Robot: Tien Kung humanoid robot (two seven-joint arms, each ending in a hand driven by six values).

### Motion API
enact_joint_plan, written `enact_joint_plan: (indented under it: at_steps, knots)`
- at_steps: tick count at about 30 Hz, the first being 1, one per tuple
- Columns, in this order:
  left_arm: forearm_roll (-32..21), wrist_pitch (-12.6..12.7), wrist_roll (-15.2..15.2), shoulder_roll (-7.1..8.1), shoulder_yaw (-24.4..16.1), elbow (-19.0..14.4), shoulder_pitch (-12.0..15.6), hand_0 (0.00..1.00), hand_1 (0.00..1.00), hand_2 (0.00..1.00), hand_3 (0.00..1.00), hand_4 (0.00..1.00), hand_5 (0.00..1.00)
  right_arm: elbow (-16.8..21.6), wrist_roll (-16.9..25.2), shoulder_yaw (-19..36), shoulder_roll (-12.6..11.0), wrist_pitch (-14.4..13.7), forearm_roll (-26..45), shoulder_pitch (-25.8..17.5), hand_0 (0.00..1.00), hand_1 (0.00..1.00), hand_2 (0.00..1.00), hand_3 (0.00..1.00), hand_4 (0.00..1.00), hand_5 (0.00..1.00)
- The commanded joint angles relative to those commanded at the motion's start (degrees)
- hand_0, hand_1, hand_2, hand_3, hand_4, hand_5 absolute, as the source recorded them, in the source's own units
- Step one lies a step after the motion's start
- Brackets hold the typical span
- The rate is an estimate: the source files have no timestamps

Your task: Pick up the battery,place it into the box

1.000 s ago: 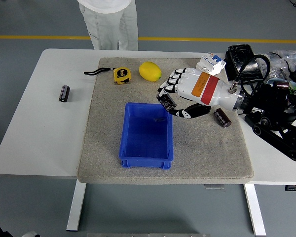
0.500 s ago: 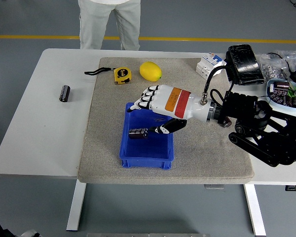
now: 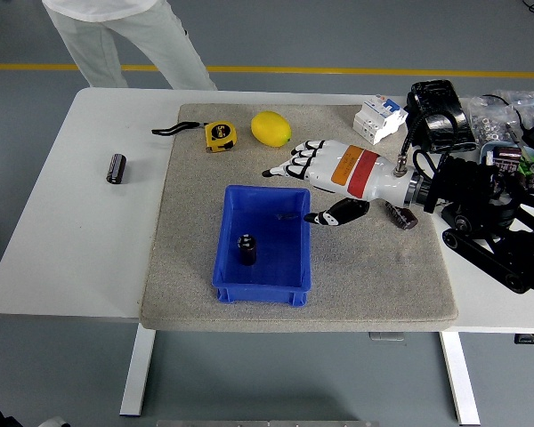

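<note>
A dark cylindrical battery (image 3: pixel 247 248) lies inside the blue box (image 3: pixel 233 286) on the grey mat. My right hand (image 3: pixel 301 191), white with black fingertips, hovers just past the box's far right corner, fingers spread and holding nothing. A second battery (image 3: pixel 402 215) rests on the mat under the right wrist, partly hidden. A third battery (image 3: pixel 116 167) lies on the bare table at the left. A bit of my left arm shows at the bottom left corner.
A yellow tape measure (image 3: pixel 219 134) and a lemon (image 3: pixel 271 128) sit at the mat's far edge. A white electrical part (image 3: pixel 378 117), a black unit (image 3: pixel 438 114) and a bowl of parts (image 3: pixel 509 165) crowd the right. A person (image 3: pixel 116 40) walks at the far left.
My right hand let the battery go into the box, then pulled back up and right, fingers open. The person at the far side stepped left.
</note>
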Motion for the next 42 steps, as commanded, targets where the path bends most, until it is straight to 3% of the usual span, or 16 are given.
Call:
enact_joint_plan:
  at_steps: [9, 18, 26, 36, 42]
  knots:
    - [0.5, 0.0, 0.1, -0.11, -0.3, 0.1, 0.1, 0.749, 0.718, 0.756, 0.570, 0.606, 0.537, -6.0, 0.2, -1.2, -4.4, 1.9, -1.2, -3.0, 0.865, 0.782, 0.849, 0.948, 0.893, 0.195]
    - [1.3, 0.1, 0.0, -0.29, -0.7, 0.2, -0.1, 0.749, 0.721, 0.757, 0.569, 0.606, 0.537, -10.0, 0.9, -3.5, -5.4, 1.8, -2.7, -2.8, 0.868, 0.784, 0.849, 0.940, 0.895, 0.192]
    - [1.8, 0.1, 0.0, -0.30, -0.9, 0.1, -0.3, 0.748, 0.722, 0.759, 0.569, 0.606, 0.536, -13.6, 1.6, -5.2, -4.9, 0.1, -2.0, -1.9, 0.857, 0.777, 0.840, 0.917, 0.883, 0.186]
    - [1.5, -0.1, 0.0, -0.40, -0.3, -0.2, -0.8, 0.749, 0.727, 0.766, 0.570, 0.606, 0.535, -20.4, 1.5, -5.2, -2.7, -0.4, -0.3, -1.3, 0.841, 0.774, 0.833, 0.908, 0.903, 0.206]
    - [1.5, -0.2, 0.1, -0.36, 0.0, -0.3, -1.3, 0.749, 0.728, 0.765, 0.570, 0.605, 0.534, -22.2, 1.8, -6.2, -1.9, -1.5, 0.1, -0.8, 0.832, 0.769, 0.823, 0.894, 0.902, 0.201]
